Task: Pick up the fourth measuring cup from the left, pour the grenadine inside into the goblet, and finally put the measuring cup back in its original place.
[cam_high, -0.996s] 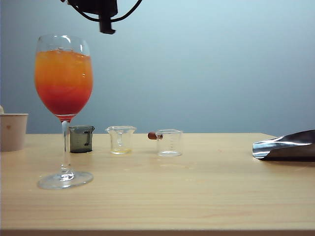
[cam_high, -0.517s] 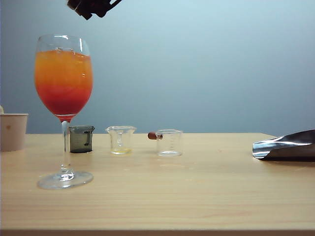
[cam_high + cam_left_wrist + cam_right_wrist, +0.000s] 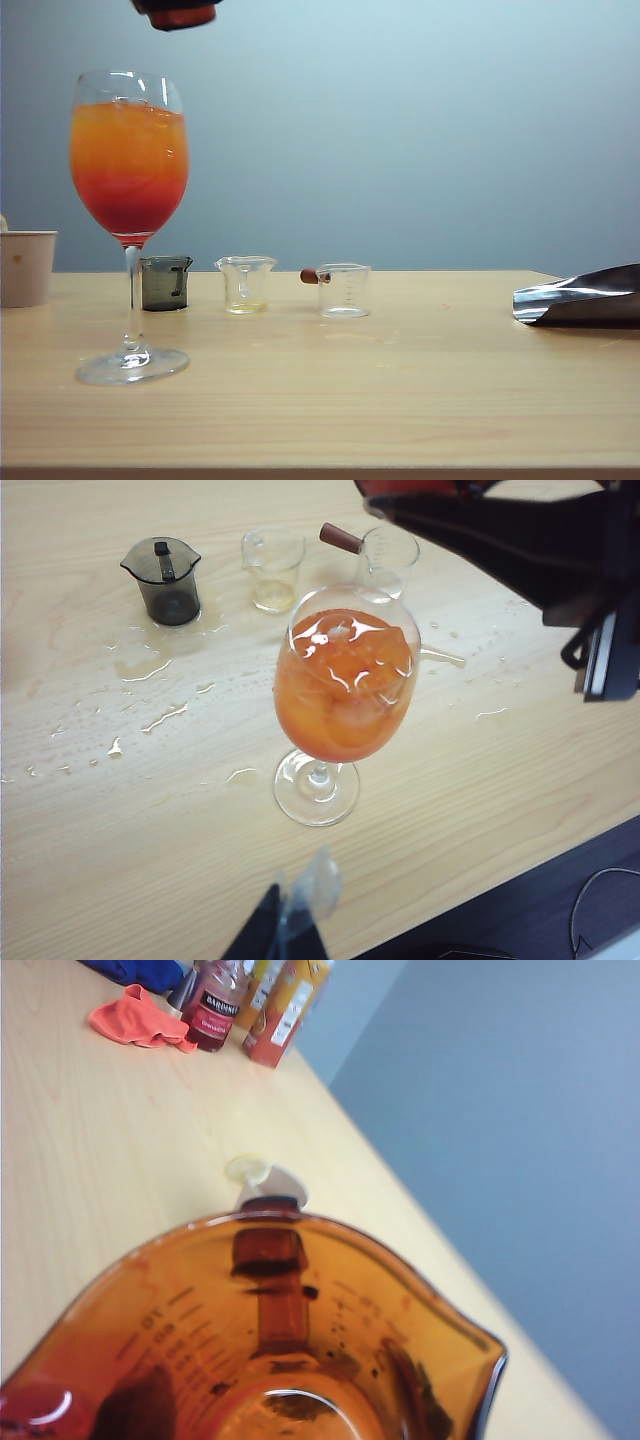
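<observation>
Exterior view: you see the goblet (image 3: 130,225) on the table (image 3: 400,400), filled orange over a deep red grenadine (image 3: 128,205) layer. The fourth measuring cup (image 3: 180,15) hangs at the top edge, above the goblet; the right gripper itself is cut off there.
Left wrist view: the left gripper (image 3: 290,920) hovers high above the table; you cannot tell how its fingers stand.
Right wrist view: the amber cup fills your picture, pinched by the right gripper.

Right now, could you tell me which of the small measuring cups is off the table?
The translucent amber-orange cup, held high above the tall goblet by the right gripper; the grey and clear ones stand on the table.
</observation>
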